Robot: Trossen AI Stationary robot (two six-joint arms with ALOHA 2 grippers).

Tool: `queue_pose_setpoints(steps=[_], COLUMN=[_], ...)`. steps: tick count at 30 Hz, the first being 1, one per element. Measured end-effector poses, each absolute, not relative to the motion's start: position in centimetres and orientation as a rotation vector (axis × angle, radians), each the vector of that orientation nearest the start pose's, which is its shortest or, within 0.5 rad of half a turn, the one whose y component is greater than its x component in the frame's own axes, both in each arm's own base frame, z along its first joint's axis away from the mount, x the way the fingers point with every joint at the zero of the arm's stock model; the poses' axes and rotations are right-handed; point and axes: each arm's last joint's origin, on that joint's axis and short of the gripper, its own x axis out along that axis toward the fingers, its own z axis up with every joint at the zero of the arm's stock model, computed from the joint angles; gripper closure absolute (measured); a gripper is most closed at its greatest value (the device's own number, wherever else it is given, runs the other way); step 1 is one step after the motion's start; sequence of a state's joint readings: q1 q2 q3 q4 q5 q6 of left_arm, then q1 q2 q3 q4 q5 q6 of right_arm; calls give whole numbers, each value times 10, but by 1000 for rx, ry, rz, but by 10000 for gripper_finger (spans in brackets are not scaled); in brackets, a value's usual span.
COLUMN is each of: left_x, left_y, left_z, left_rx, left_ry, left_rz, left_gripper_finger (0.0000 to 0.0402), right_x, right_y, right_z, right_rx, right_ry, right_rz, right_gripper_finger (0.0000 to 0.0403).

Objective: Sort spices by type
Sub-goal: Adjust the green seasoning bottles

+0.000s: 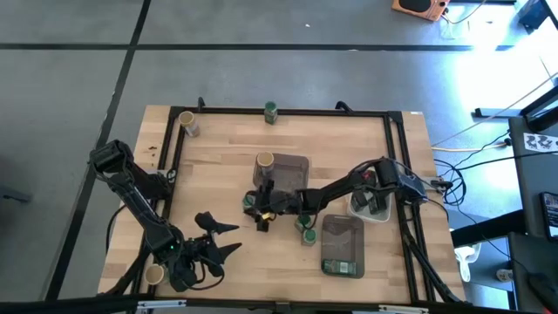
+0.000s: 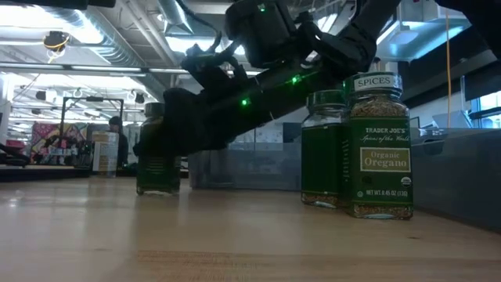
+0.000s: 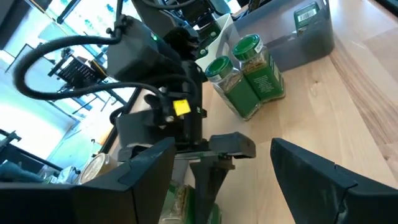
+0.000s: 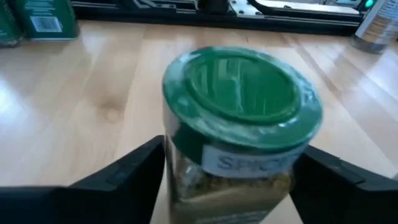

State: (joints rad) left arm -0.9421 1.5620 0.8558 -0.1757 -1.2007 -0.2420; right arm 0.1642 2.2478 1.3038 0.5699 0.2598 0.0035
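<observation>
- Wooden table (image 1: pixel 218 174), black rail frame around it.
- Dark tray (image 1: pixel 290 168) near centre, a tan-lid jar (image 1: pixel 264 160) at its 9 o'clock edge.
- Grey tray (image 1: pixel 343 245) toward 4 o'clock, a labelled pack lying inside; white tray (image 1: pixel 370 208) at 3 o'clock, partly under the right arm.
- Strays: green-lid jar (image 1: pixel 270 110) at 12 o'clock by the rail, tan-lid jar (image 1: pixel 187 123) at 10 o'clock corner, another tan lid (image 1: pixel 155 275) at 7 o'clock edge beside the left arm.
- Two green-lid jars (image 1: pixel 305 230) stand touching, just left of the grey tray. Low view reads "SPICES" on the lid band, "TRADER JOE'S Spices of the World Organic Oregano" on the front one (image 2: pixel 380 149).
- Right pincer (image 1: pixel 259 209) at centre, just below the dark tray: fingers spread either side of a green-lid jar (image 4: pixel 239 134), "SPIC…" readable on its band; contact on the glass can't be told, the jar stands on the wood, right arm hides most of it from above.
- Left pincer (image 1: pixel 218 237) at 7 o'clock, fingers wide apart, holding nothing, pointed at the right pincer.
</observation>
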Motion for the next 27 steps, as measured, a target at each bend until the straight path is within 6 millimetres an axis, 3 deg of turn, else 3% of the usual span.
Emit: queue_pose_setpoints(steps=[4,13,19,27], left_x=[194,193,193,193], left_y=[-221,-221,-221,-221], left_z=[194,194,194,194], left_rx=[536,535,534,535], left_ry=[385,385,385,385], left_rz=[286,286,285,285], left_gripper_finger=[139,139,139,139], right_x=[460,432,393,320], right_y=[73,84,91,106], right_z=[115,179,233,296], right_rx=[-88,-175,-172,-45], right_ry=[396,534,642,769], right_rz=[-86,-81,-58,5], right_gripper_finger=[83,71,70,70])
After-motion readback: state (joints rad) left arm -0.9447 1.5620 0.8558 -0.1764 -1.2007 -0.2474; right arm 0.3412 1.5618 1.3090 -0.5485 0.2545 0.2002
